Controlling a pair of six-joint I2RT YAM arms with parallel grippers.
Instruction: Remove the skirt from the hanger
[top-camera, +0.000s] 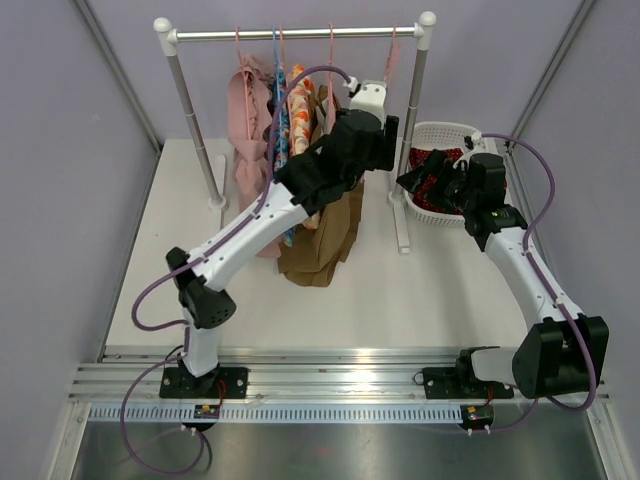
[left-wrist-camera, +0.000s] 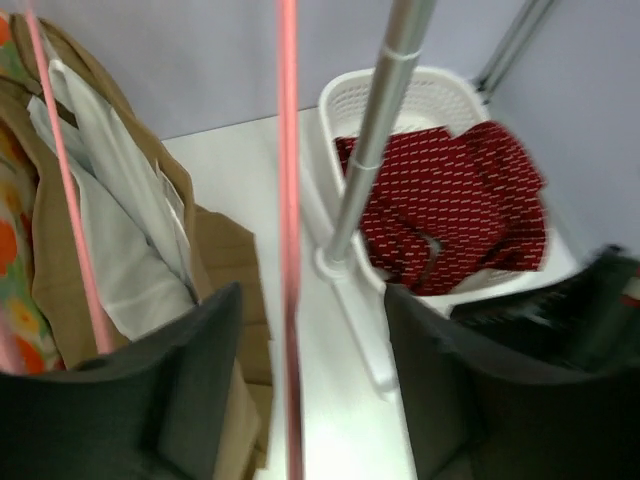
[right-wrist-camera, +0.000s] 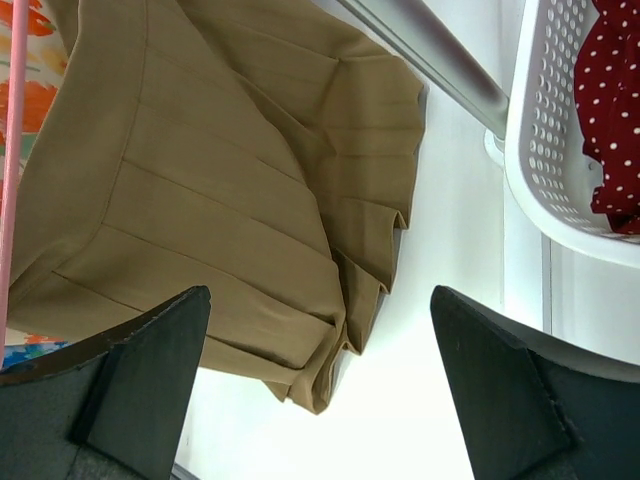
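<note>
Right gripper (right-wrist-camera: 318, 300) gapes near white basket (right-wrist-camera: 540, 150) holding red dotted garment (right-wrist-camera: 610, 120).

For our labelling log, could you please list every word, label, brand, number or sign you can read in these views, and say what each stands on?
No readable text in any view.
Red garment in the white basket: white dots only, a pattern, not lettering.
Small board at the left arm's base: too small to tell whether it carries print.
Brown skirt: no tag or label showing.

No readable text or labels anywhere.
</note>
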